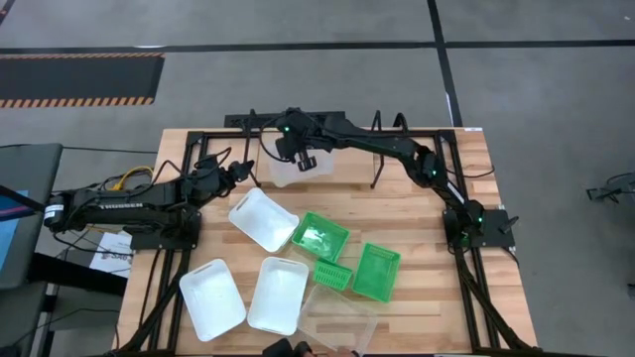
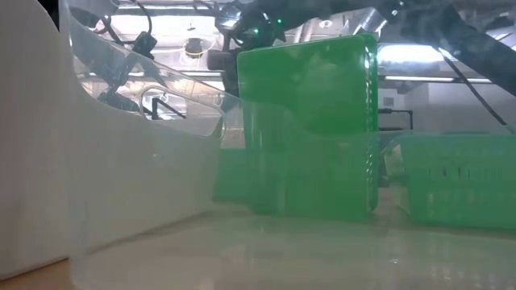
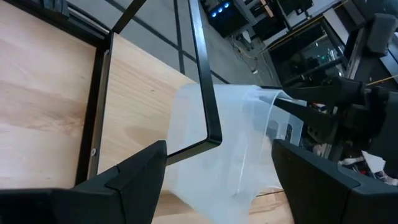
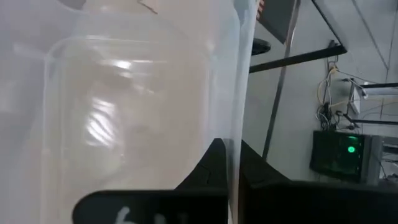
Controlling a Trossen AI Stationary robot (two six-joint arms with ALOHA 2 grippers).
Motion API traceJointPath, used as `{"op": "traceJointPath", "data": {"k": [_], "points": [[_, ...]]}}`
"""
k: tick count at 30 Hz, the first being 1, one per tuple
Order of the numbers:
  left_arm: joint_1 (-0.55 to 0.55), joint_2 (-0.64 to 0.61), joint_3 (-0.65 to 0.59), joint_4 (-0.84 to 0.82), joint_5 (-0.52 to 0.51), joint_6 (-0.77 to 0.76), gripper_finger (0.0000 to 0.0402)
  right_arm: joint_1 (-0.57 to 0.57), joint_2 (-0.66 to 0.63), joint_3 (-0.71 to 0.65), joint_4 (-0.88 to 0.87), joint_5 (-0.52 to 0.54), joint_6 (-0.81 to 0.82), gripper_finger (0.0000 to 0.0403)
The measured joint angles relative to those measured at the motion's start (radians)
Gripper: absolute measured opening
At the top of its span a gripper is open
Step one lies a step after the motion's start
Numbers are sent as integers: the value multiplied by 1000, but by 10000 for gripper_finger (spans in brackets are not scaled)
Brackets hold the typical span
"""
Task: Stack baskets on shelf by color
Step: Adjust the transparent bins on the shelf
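Grey floor surrounds the wooden table (image 1: pixel 417 213) in the high view; the right gripper (image 1: pixel 301 159) reaches across to the far edge and meets a clear basket (image 1: pixel 283 171) at the black shelf (image 1: pixel 327 134); the left gripper (image 1: pixel 241 175) waits just beside that basket, on its left; three white baskets (image 1: pixel 262 219) and three green lattice baskets (image 1: pixel 319 236) lie loose on the near half, with another clear basket (image 1: pixel 342 315) at the near edge.

Level with the table, the low view is filled by a clear basket wall (image 2: pixel 145 153) up close and an upended green basket (image 2: pixel 310 129) behind it; the arms are barely legible above.

From the left wrist, that arm's fingers (image 3: pixel 134 177) stand wide apart and hold nothing; the clear basket (image 3: pixel 233 146) sits tilted under a shelf rod (image 3: pixel 202 87).

From the right wrist, the two fingers (image 4: pixel 211 165) are pinched shut on the thin rim of the clear basket (image 4: pixel 143 93).

The risk, as I judge it: a one-sided pinch on slick, flexible plastic may let the basket swing or slip out; its wall may catch a shelf rod during the lift and jam or tip the rack; the left gripper, so near, could be struck.
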Motion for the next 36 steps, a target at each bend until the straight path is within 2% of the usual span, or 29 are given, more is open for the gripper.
{"op": "traceJointPath", "data": {"k": [6,10,14,20,23,25,28,31,34,36], "points": [[0,0,0,0,0,2,279,-26,-2,0,-40,-89,8,15],[0,0,0,1,0,1,279,-38,-2,0,-42,-103,28,32],[0,0,0,2,0,0,279,-39,-8,-2,-30,-109,26,88],[0,0,0,3,0,-3,279,-39,-17,1,5,-110,31,208],[0,0,0,3,0,-4,279,-35,-27,1,11,-44,32,250],[0,0,0,3,0,-4,279,-29,-54,0,-19,-1,68,262],[0,0,0,4,0,-4,279,-29,-142,-2,-143,-16,259,261],[0,-1,0,5,-1,-4,279,-50,-233,2,-320,-147,547,240],[0,-1,0,3,0,-4,279,-69,-270,1,-499,-229,778,190],[0,-1,0,6,0,-4,279,-66,-274,-8,-587,-236,839,138]]}}
